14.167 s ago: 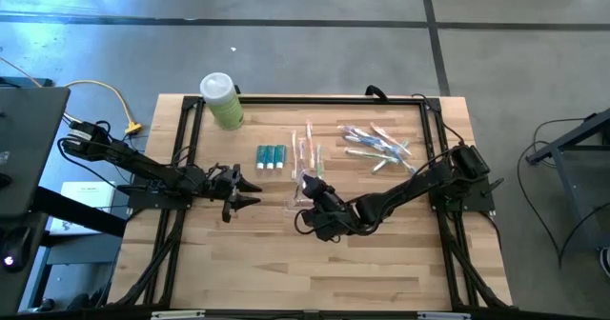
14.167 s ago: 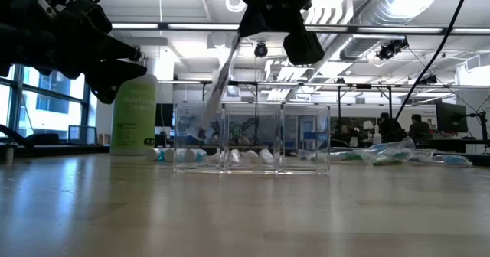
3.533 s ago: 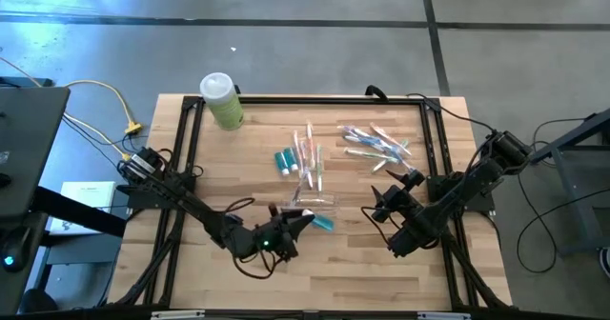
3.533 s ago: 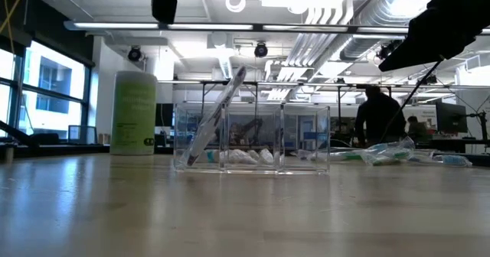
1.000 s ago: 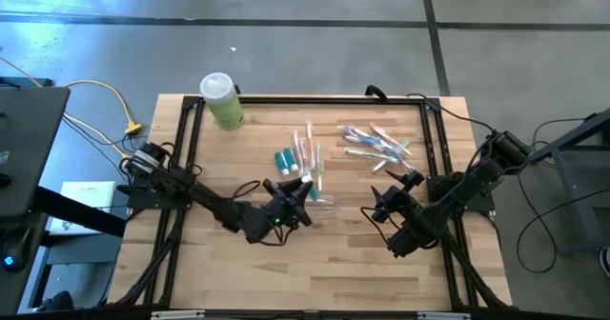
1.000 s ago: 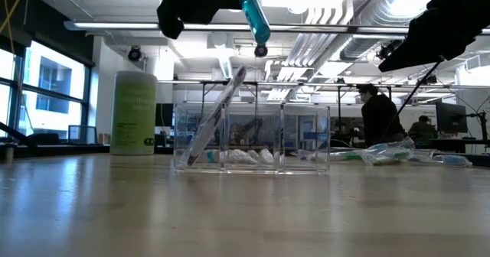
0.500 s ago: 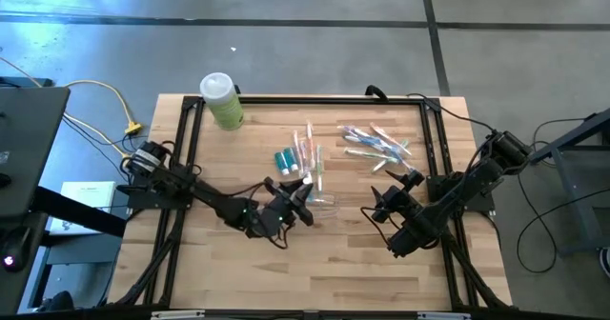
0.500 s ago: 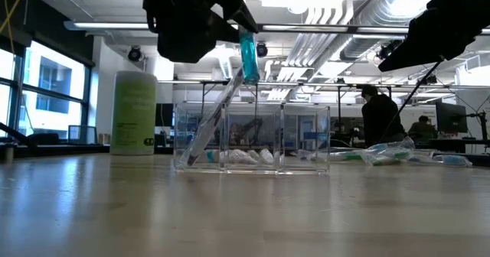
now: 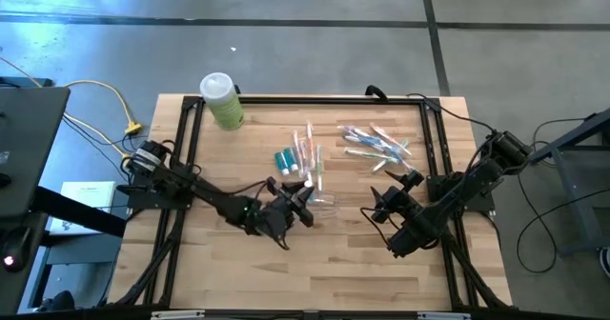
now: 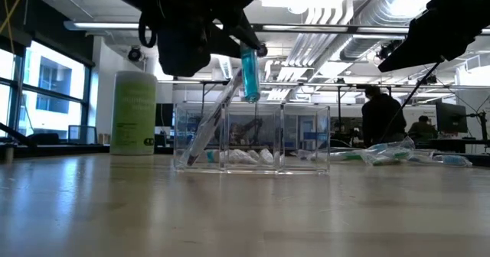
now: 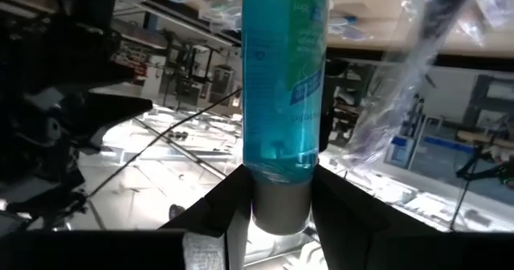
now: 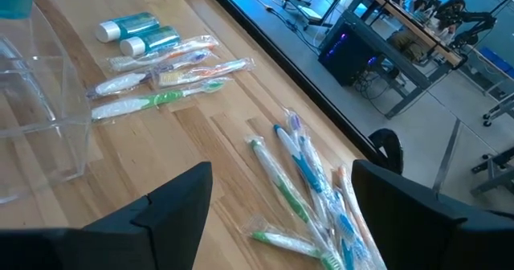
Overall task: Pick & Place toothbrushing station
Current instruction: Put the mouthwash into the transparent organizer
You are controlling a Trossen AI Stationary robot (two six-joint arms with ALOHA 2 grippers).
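Fingers [image 11: 229, 214] of the left gripper [image 10: 230, 27] are closed partway around the capped end of a blue toothpaste tube [image 10: 249, 73], which is held nearly upright, cap uppermost, just above the clear organizer [image 10: 253, 138] on the counter [image 9: 362, 253]. That hanging pose is judged to suit a straight drop into a compartment, probably the middle one, though the exact compartment cannot be told. A wrapped toothbrush [image 10: 218, 115] is seen leaning in the left compartment. The right gripper [image 9: 386, 201] is parked well apart near the counter's right side, its fingers spread wide and holding nothing, kept clear of the work. Two more tubes [image 9: 285, 159] and loose toothbrushes [image 9: 376, 144] lie beyond the organizer. From above, the organizer is largely covered by the left arm, and its contents are hard to make out through glare.
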